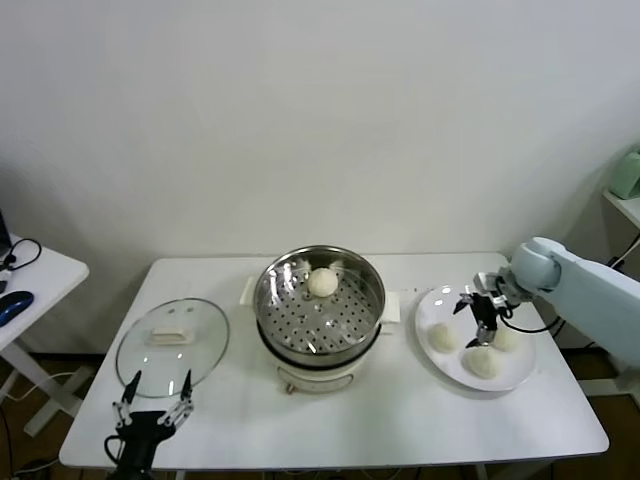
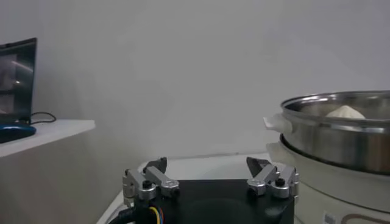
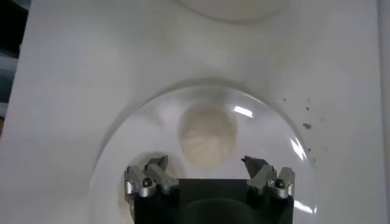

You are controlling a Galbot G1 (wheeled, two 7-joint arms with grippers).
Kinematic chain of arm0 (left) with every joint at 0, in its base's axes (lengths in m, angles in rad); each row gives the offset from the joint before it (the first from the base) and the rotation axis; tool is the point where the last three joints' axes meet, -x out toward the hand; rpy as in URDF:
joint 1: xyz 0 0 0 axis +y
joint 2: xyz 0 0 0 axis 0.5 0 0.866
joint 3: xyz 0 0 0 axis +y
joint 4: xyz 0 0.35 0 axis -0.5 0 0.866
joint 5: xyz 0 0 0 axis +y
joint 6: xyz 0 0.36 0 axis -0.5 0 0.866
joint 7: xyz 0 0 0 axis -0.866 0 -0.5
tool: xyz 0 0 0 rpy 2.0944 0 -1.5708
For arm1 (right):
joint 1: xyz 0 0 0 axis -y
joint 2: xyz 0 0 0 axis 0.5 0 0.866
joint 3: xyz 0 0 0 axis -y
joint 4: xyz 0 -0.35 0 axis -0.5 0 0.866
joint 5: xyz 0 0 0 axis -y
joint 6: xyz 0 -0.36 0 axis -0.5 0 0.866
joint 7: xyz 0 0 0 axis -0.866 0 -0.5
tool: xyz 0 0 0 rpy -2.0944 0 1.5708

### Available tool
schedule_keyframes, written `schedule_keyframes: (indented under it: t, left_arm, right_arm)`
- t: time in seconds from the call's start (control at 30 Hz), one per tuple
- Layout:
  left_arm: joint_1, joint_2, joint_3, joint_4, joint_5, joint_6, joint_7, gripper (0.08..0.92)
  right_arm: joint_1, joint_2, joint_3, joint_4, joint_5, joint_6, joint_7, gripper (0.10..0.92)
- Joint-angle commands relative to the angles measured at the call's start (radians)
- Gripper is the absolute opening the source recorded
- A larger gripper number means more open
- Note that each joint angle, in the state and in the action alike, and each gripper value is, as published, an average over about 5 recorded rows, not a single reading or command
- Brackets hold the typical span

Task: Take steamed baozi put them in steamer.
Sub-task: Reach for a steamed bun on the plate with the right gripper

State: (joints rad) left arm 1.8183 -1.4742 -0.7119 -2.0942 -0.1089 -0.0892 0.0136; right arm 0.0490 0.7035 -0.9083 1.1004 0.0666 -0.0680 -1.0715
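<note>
The shiny steamer (image 1: 320,308) stands mid-table on its white cooker base, with one baozi (image 1: 322,282) inside at the back; its rim and that bun's top (image 2: 345,112) show in the left wrist view. Three baozi (image 1: 443,336) (image 1: 482,361) (image 1: 506,338) lie on the white plate (image 1: 520,375) at the right. My right gripper (image 1: 482,312) is open and empty, just above the plate among the buns; in its wrist view a bun (image 3: 206,134) lies just ahead of its fingertips. My left gripper (image 1: 152,392) is open and empty, well above the table's front left.
The round glass lid (image 1: 172,345) with a white handle lies flat left of the steamer. A small side table (image 1: 30,280) with cables and a blue mouse stands at far left. A shelf edge (image 1: 622,200) shows at far right.
</note>
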Motion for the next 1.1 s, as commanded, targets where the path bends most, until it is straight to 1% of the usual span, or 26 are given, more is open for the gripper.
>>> schedule_keyframes:
  t: [0.03,0.23,0.77,0.87,1.1]
  left_arm:
    - [0.001,-0.003,0.002,0.003,0.007,0.001,0.000,0.823]
    - [0.001,-0.003,0.001,0.011,0.012,0.000,-0.001,0.823]
    - [-0.007,-0.006,0.002,0.014,0.009,0.009,-0.008,0.823]
    - [-0.007,-0.007,0.003,0.012,0.011,0.010,-0.009,0.823]
    - [-0.006,-0.007,0.002,0.011,0.012,0.010,-0.010,0.823]
  right_arm:
    - [-0.058,0.101,0.036,-0.111,-0.023,0.007,0.008,0.823]
    - [-0.054,0.126,0.031,-0.137,-0.028,0.014,0.007,0.823]
    - [-0.058,0.133,0.035,-0.151,-0.041,0.017,-0.010,0.822]
    - [-0.054,0.133,0.036,-0.152,-0.038,0.016,-0.012,0.805]
    - [-0.051,0.128,0.036,-0.156,-0.032,0.016,-0.013,0.719]
